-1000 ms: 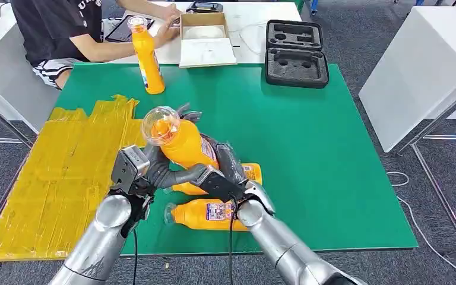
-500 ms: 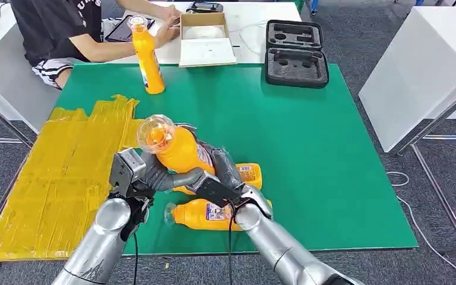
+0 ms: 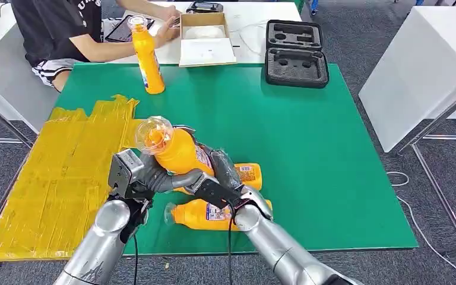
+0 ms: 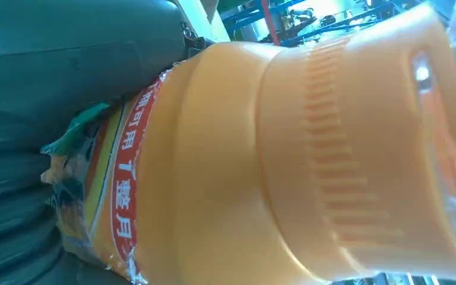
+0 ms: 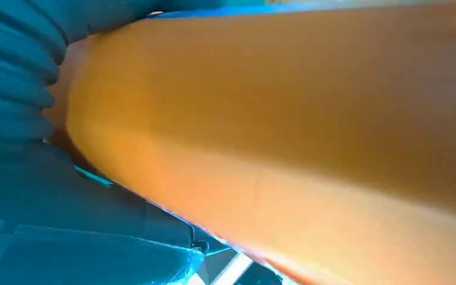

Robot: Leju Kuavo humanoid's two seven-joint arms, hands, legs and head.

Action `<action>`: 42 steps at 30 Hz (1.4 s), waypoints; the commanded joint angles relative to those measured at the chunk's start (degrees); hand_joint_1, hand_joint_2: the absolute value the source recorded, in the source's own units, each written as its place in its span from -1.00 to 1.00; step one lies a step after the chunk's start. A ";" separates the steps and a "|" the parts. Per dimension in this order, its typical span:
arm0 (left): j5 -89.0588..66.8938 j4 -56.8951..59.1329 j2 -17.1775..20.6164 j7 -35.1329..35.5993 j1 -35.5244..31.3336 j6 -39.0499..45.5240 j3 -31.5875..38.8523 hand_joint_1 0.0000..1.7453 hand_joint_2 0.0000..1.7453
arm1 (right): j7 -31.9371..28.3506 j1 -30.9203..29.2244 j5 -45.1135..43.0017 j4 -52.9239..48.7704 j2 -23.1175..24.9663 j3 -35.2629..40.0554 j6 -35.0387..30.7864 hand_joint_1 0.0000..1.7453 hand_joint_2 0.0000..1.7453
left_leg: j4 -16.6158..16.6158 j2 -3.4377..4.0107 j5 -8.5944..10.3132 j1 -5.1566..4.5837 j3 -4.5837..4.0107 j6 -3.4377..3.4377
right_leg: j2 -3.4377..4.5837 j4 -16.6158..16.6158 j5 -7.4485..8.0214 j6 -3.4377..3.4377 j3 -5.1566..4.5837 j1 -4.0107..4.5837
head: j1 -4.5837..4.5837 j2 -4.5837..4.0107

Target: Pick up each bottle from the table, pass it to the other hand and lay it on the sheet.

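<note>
Both the left robot hand [image 3: 145, 176] and right robot hand [image 3: 222, 178] grip the raised bottle [image 3: 175, 148] at centre frame. It has drifted slightly left toward the yellow sheet [image 3: 59, 178], so the handover looks underway.

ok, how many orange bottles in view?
4. One held up between both robot hands; one upright at the mat's far edge; two lying near the front, one in plain view, one partly behind the arms. More could be hidden.

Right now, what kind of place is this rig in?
Likely a lab or office test area: grey carpet floor, a green mat on a work table, a person seated at a white desk beside an open foam-lined case.
</note>
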 commanded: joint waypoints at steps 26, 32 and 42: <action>-16.70 -6.80 4.51 -2.92 2.46 24.88 22.19 1.00 1.00 | 7.05 13.99 -1.50 -39.18 -12.76 -9.66 -0.31 -1.00 1.00 | 0.05 0.06 -0.20 0.05 0.32 -0.18 | -0.09 0.00 -0.21 -0.08 0.38 0.07 | 0.00 0.00; -22.16 -4.93 4.09 -1.97 1.25 28.47 22.00 1.00 1.00 | 7.09 15.71 -6.26 -41.18 -12.23 -12.92 6.77 -1.00 1.00 | 0.25 0.15 -0.46 0.10 0.54 -0.29 | -0.04 0.12 -0.42 -0.15 0.64 0.13 | 0.00 0.00; -36.79 0.12 5.20 1.03 -3.12 36.22 23.29 1.00 1.00 | 6.21 16.07 -11.94 -42.64 -12.32 -18.62 16.49 -1.00 1.00 | 0.16 0.01 -0.30 0.10 0.42 -0.28 | -0.17 0.07 -0.32 -0.19 0.50 0.12 | 0.02 0.00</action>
